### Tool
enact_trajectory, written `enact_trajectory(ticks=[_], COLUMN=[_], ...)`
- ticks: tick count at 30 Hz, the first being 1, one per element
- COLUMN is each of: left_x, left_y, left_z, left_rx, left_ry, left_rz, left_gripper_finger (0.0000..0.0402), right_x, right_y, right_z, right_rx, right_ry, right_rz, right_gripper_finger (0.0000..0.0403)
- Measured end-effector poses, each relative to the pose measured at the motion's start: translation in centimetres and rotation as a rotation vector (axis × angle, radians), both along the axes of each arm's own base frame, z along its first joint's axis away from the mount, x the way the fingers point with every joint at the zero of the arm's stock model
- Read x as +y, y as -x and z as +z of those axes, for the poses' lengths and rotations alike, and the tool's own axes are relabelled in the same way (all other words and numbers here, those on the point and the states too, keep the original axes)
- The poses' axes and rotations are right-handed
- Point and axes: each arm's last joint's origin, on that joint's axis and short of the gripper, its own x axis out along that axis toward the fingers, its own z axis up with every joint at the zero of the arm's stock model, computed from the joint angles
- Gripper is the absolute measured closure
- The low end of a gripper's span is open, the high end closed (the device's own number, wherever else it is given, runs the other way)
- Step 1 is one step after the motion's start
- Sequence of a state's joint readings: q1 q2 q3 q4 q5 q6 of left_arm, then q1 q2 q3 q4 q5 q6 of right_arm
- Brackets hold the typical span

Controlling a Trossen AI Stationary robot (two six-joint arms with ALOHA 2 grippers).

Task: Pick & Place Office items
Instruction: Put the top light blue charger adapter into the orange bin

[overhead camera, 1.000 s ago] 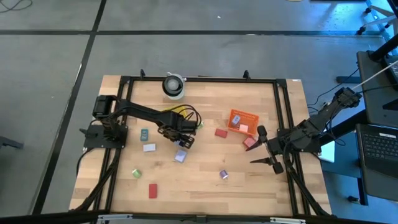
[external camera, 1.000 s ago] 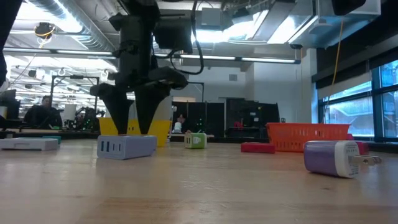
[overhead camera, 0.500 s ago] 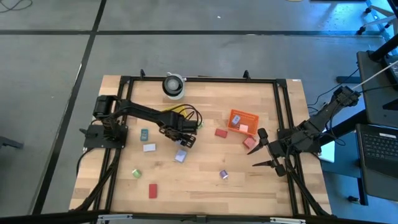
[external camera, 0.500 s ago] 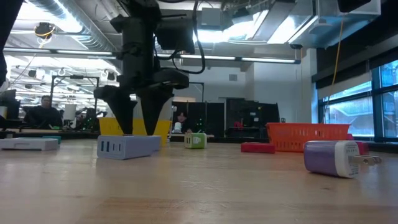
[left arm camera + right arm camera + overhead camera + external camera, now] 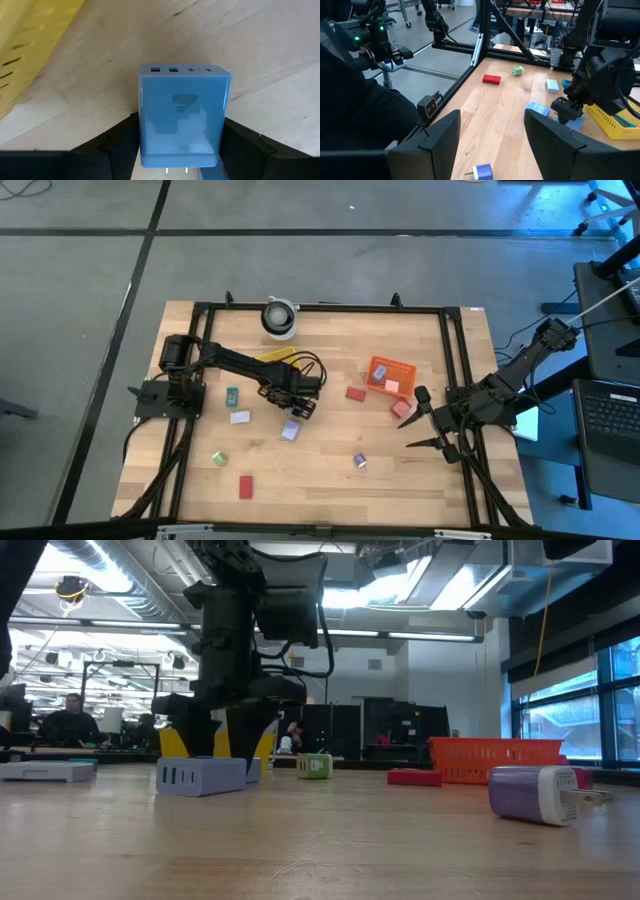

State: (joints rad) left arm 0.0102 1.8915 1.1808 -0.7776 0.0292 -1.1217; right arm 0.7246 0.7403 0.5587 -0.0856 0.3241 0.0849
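While left pincer straddles blue charger, right pincer idle

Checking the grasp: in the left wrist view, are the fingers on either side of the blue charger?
Yes, the blue charger sits between the left end effector's two dark fingers.

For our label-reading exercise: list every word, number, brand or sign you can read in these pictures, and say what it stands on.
None can be read.
Blue charger, between the left tool's fingers: a faint mark on its top face, too blurred to read.
Orange basket: a card inside, too small to read.
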Motion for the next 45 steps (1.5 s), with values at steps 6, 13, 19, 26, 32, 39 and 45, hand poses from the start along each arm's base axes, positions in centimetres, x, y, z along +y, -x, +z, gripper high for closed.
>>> enact_trajectory(ticks=[6,13,19,26,32,39,45], left_x=[-0.1,-0.5,-0.8,-0.6,-1.1,-2.2,-2.9], left_y=[0.0,-0.7,-2.7,-5.7,-7.2,-8.0,-8.2], left_z=[0.0,0.2,2.5,6.5,9.0,10.2,10.6], left_rx=[-0.003,-0.080,-0.221,-0.512,-0.737,-0.911,-0.967], left_ry=[0.016,0.162,0.212,0.238,0.296,0.415,0.451], left_rz=[-0.071,-0.209,-0.366,-0.613,-0.742,-0.845,-0.888], left_gripper_finger=[0.0179,0.0187,0.0189,0.0188,0.0189,0.0189,0.0189], right_x=[0.0,0.0,-0.7,-1.1,-1.0,-0.7,-0.6], right_y=[0.0,0.0,-0.4,-0.9,-2.1,-4.6,-6.8], right_z=[0.0,0.0,-0.1,-0.6,-1.5,-3.0,-3.5], right_rx=[-0.001,-0.014,-0.019,0.022,0.069,0.074,0.021], right_ry=[0.004,0.034,0.068,0.071,0.112,0.243,0.234], right_rz=[0.001,0.004,-0.102,-0.144,-0.179,-0.193,-0.212], right_gripper_finger=[0.0181,0.0181,0.0181,0.0181,0.0181,0.0181,0.0177])
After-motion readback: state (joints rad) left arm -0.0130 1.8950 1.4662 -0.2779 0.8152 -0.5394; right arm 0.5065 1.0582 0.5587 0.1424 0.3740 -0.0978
